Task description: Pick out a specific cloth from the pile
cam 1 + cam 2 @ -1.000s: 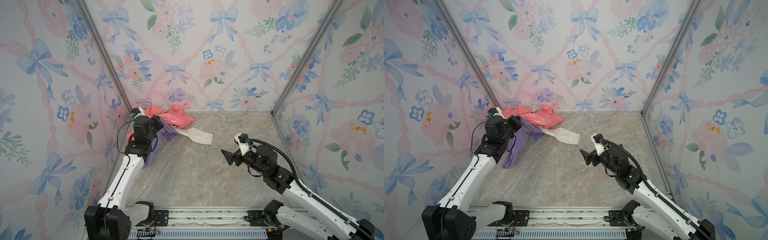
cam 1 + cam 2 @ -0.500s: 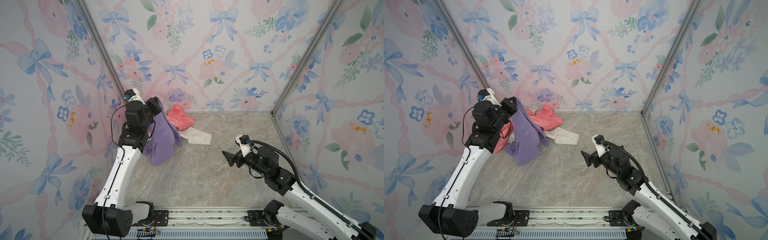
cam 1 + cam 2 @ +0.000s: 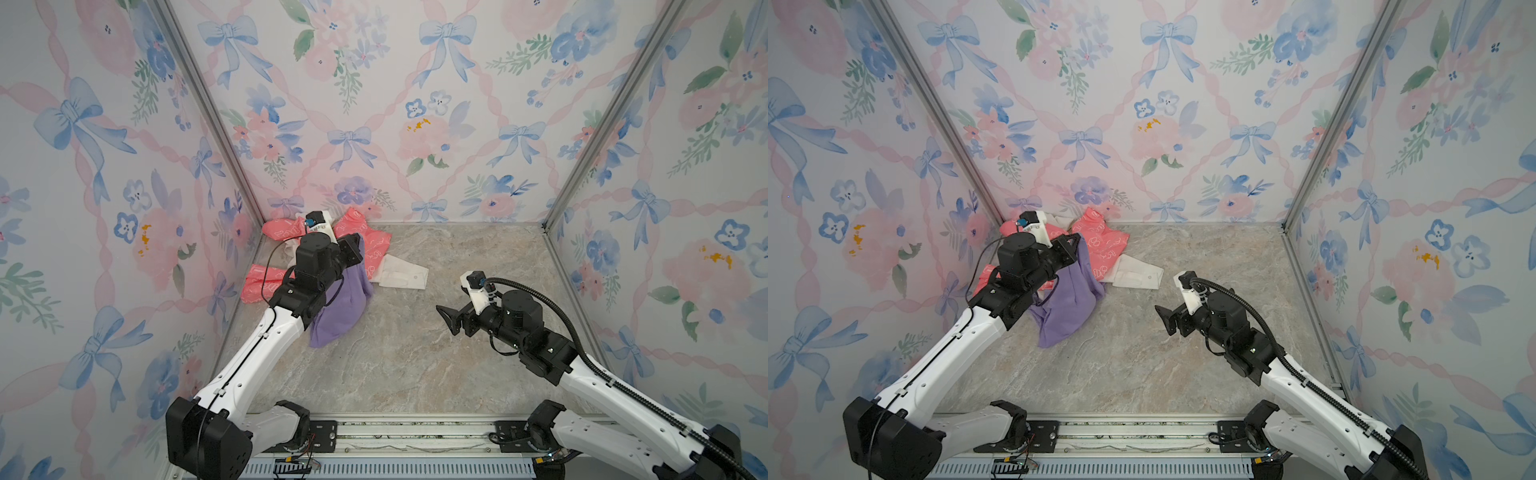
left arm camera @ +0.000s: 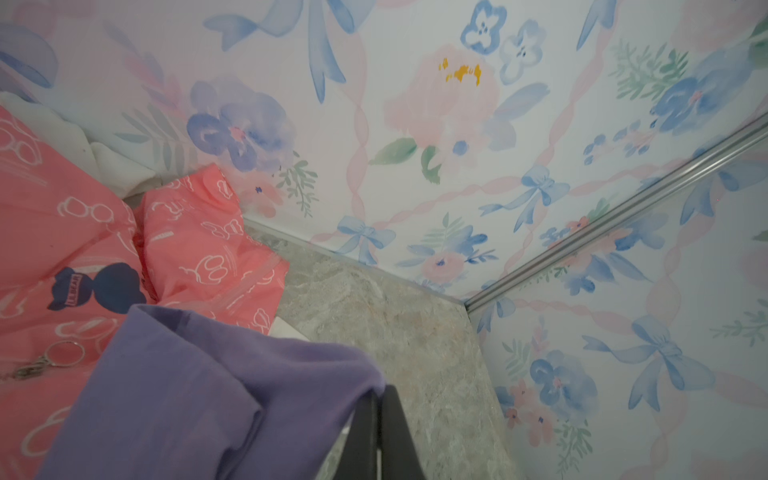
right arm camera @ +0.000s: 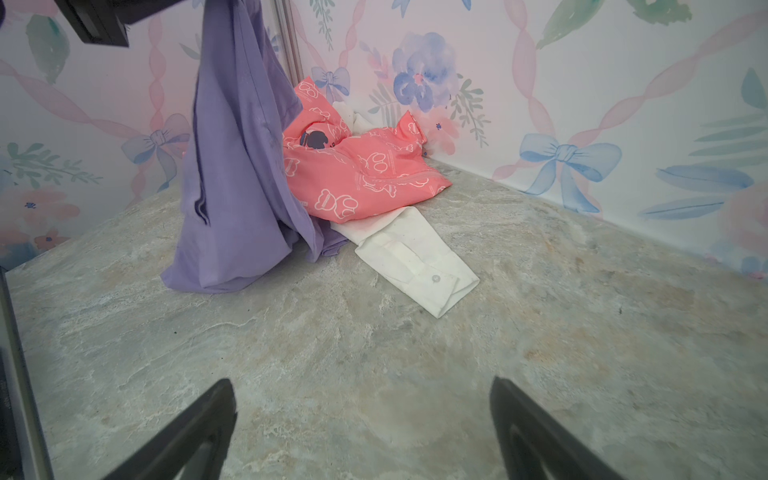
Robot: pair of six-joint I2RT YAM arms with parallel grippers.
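Right wrist view suggesting pick well along: gripping done, lifting clear remaining. Floral walls enclosing grey marbled bench. Pile lying far left in corner. Cloth hanging just beside pile, hem resting on bench. Left hand pinching cloth's top; right hand gaping empty, near right.

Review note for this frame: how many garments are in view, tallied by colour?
Lavender-purple cloth: 1
Coral-pink jacket: 1
White shirt: 1
Total: 3
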